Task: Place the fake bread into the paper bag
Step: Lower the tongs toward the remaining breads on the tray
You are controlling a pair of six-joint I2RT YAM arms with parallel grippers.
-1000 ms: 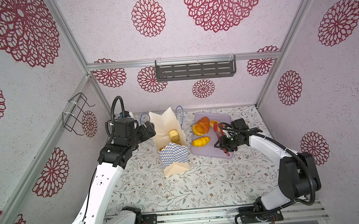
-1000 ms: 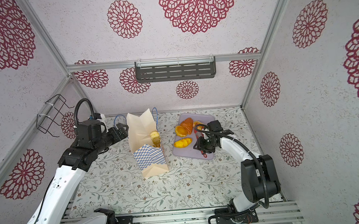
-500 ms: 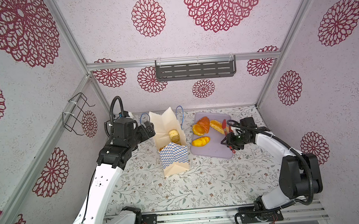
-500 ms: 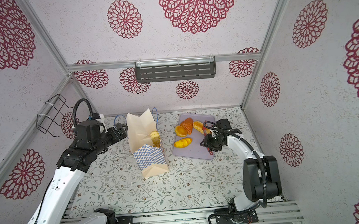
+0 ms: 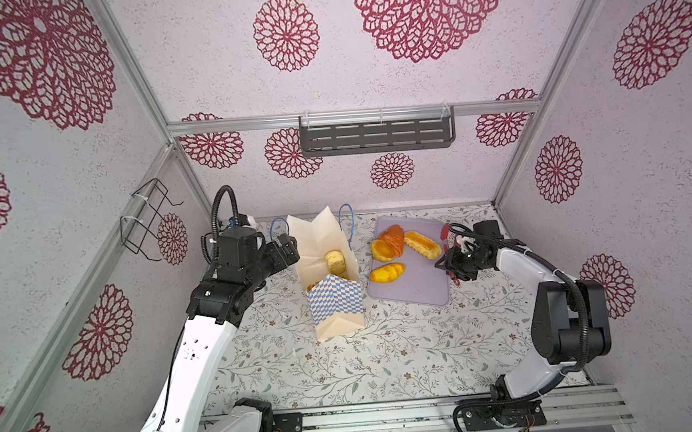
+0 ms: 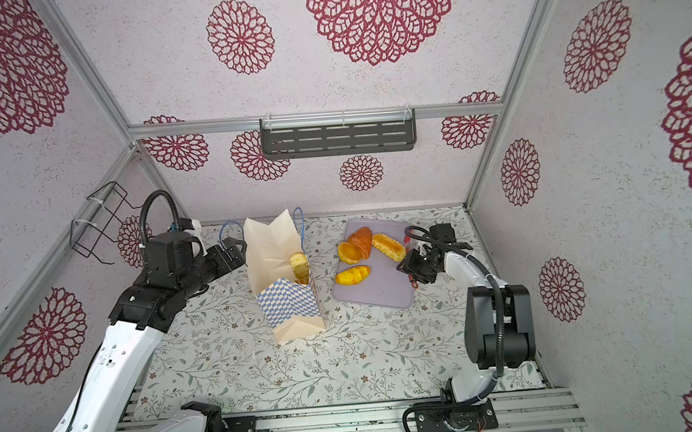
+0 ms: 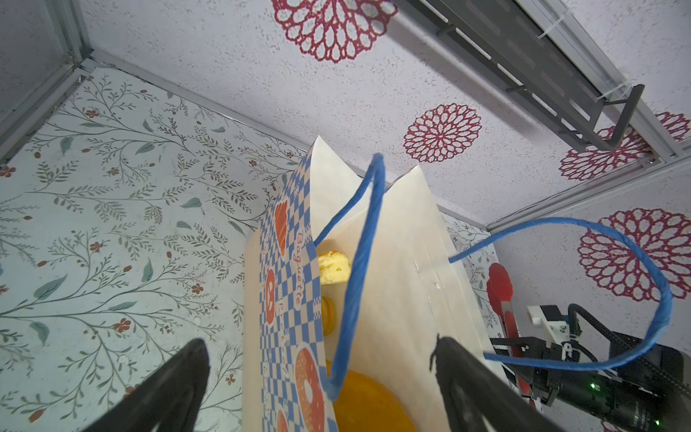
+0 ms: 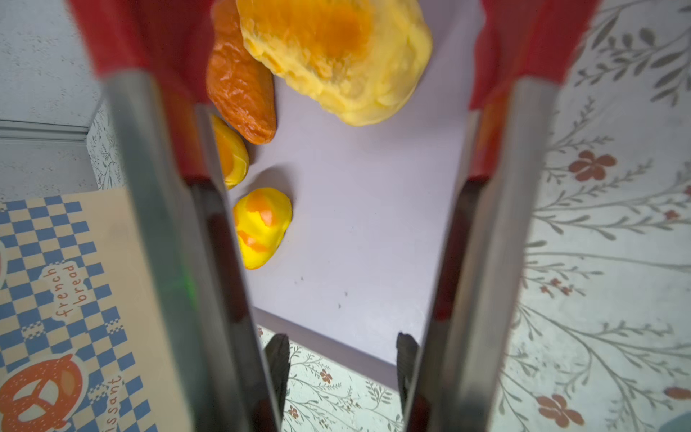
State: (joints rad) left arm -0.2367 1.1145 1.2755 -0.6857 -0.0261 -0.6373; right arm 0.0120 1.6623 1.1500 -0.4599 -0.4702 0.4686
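Right pincer (image 5: pixel 449 262), red tongs (image 5: pixel 444 233): farther right, at tray (image 5: pixel 416 289) edge.

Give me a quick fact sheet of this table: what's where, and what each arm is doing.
Bag: upright, open, mid-table
Bread in bag: at least two pieces visible
Tray: flat, right of the bag
Bread on tray: four pieces
Tongs: red-tipped, open, empty, over the tray
Right jaws: shut on the tongs
Left jaws: wide open beside the bag, holding nothing
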